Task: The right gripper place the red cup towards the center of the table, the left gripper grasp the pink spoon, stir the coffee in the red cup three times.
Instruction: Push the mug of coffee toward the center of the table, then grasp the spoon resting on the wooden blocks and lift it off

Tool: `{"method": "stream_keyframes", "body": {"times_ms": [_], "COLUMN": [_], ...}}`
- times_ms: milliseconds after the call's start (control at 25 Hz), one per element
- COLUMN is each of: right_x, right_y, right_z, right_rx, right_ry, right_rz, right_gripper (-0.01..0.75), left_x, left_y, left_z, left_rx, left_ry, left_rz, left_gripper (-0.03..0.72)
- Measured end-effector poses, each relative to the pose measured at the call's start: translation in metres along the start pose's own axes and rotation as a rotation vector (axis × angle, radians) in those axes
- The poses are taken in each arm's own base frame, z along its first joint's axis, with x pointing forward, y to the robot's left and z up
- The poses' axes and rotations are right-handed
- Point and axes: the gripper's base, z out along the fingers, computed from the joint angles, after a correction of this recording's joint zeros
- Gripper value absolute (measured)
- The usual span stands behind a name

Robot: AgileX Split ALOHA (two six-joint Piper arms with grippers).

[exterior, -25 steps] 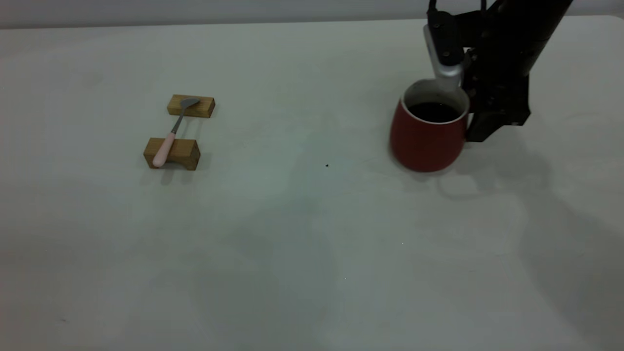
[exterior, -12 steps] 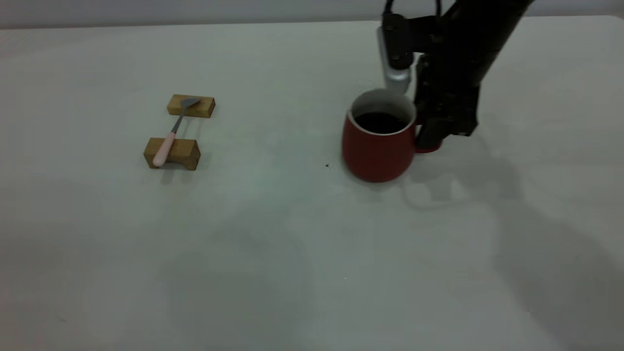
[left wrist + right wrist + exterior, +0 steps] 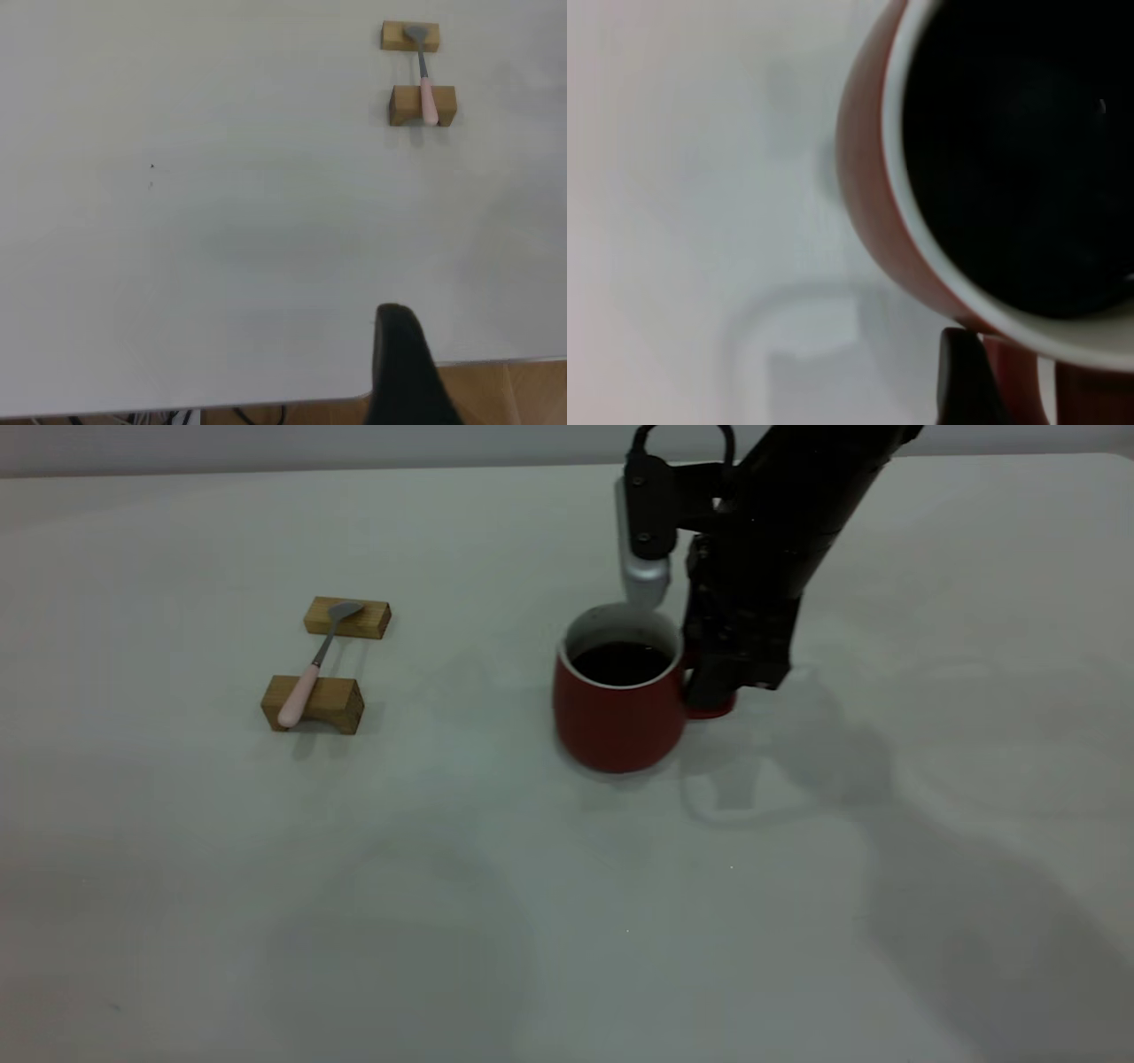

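The right gripper (image 3: 713, 695) is at the right side of the red cup (image 3: 616, 722), its black jaws closed on the cup's red loop handle, part of which shows just below the jaw tips in the exterior view. The cup is being carried upright toward the middle of the table (image 3: 532, 886), directly to the left of this gripper and touching it at the handle; the coffee (image 3: 620, 662) lies dark and flat inside the white rim. The gripper's silver-grey module hangs just behind the cup's far rim. In the right wrist view the red cup (image 3: 877, 212) fills the upper right of the picture, with one black fingertip (image 3: 966, 381) beside the handle. Well to the left of the right gripper, across open tabletop, the pink spoon (image 3: 310, 669) rests bridged over two small wooden blocks (image 3: 314, 704), its pale handle on the nearer block and its grey bowl on the farther one. The left gripper (image 3: 403, 372) is held back at the table edge, well apart from the spoon; only one dark finger shows, so its opening cannot be told.
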Motion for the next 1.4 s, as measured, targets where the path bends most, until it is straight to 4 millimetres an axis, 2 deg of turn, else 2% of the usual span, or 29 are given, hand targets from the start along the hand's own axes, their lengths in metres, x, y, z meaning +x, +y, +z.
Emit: {"method": "stream_keyframes", "body": {"times_ms": [280, 440, 560, 680, 880, 1080, 1160, 1240, 1400], "right_x": [-0.006, -0.005, -0.006, -0.005, -0.013, -0.025, -0.025, -0.025, -0.023], "right_y": [0.002, 0.001, -0.003, -0.011, -0.012, 0.015, 0.030, 0.044, 0.071], "right_z": [0.001, -0.001, -0.018, -0.053, -0.146, -0.249, -0.281, -0.309, -0.346], "right_rx": [-0.001, -0.008, -0.009, -0.013, -0.008, 0.048, 0.069, 0.109, 0.185], "right_ry": [-0.026, -0.023, -0.022, -0.029, -0.033, 0.010, 0.040, 0.044, -0.001], "right_rz": [0.109, 0.185, 0.236, 0.328, 0.523, 0.761, 0.868, 0.946, 0.998], "right_gripper": [0.518, 0.634, 0.714, 0.730, 0.721, 0.713, 0.713, 0.713, 0.713], "left_x": [0.000, 0.000, 0.000, 0.000, 0.000, 0.000, 0.000, 0.000, 0.000], "left_y": [0.000, 0.000, 0.000, 0.000, 0.000, 0.000, 0.000, 0.000, 0.000], "left_z": [0.000, 0.000, 0.000, 0.000, 0.000, 0.000, 0.000, 0.000, 0.000], "left_rx": [0.000, 0.000, 0.000, 0.000, 0.000, 0.000, 0.000, 0.000, 0.000], "left_ry": [0.000, 0.000, 0.000, 0.000, 0.000, 0.000, 0.000, 0.000, 0.000], "left_rz": [0.000, 0.000, 0.000, 0.000, 0.000, 0.000, 0.000, 0.000, 0.000], "left_gripper": [0.504, 0.504, 0.504, 0.504, 0.504, 0.504, 0.504, 0.504, 0.504]}}
